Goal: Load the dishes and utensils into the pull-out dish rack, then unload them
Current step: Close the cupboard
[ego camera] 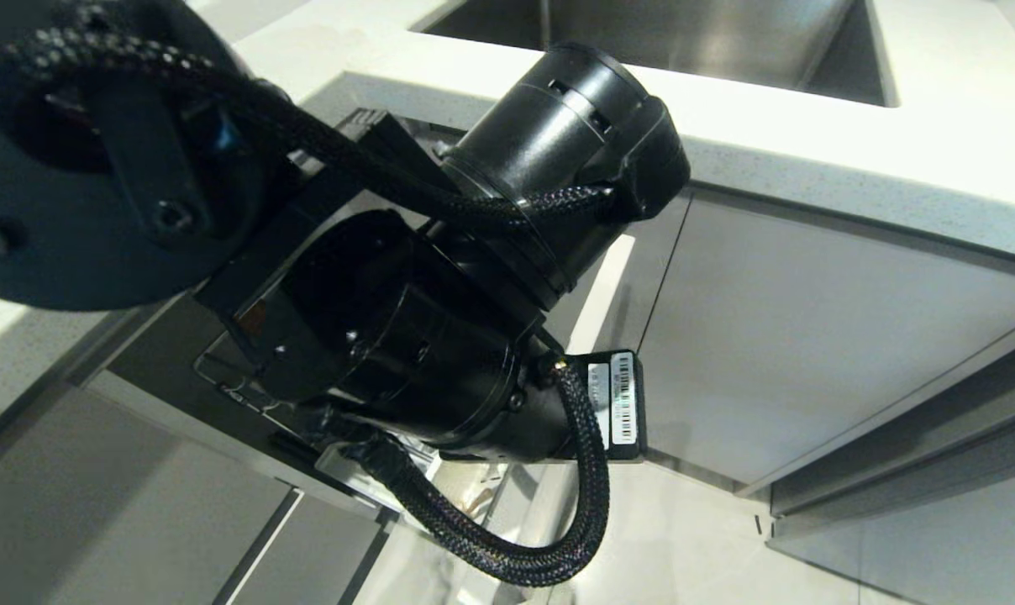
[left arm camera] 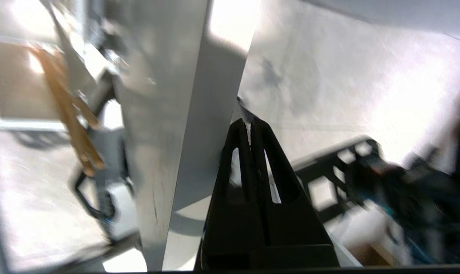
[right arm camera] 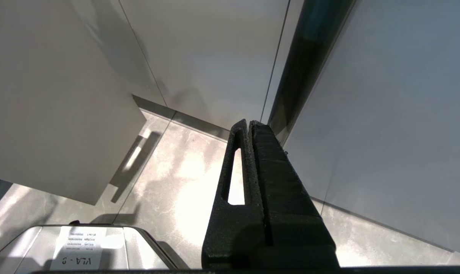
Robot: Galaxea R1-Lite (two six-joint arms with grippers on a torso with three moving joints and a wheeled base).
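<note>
Pincers first: the left pincer (left arm camera: 249, 122) is showing both fingers pressed together with nothing between them, its tips hovering just beside the edge of a tall pale panel (left arm camera: 165, 114), which I am taking to be the rack front, though blur is preventing certainty. The right pincer (right arm camera: 249, 123) is likewise fully closed and empty, hanging parked over the floor (right arm camera: 176, 182) beside plain cabinet doors (right arm camera: 207, 57), well apart from the work. In the head view the left arm (ego camera: 440, 336) is filling most of the frame below the white bench (ego camera: 810, 143) and the steel sink (ego camera: 684, 42), and is hiding whatever lies under it; only slivers of wire and white plastic are peeking out near the arm, too little to name. Wooden-handled utensils are showing in the left wrist view as orange-brown handles tilted beyond the panel; whether they are sitting in the cutlery cup I cannot tell. Plate, bowl and spoon are not appearing in any view, so the rack's contents beyond the wooden-handled utensils are going unrecorded. Judging by an empty closed pincer at the panel edge, the step in hand is looking like handling of the drawer front or a transit between picks, not a carry. Next move is calling for the pincer to widen and line up squarely before closing on anything.
</note>
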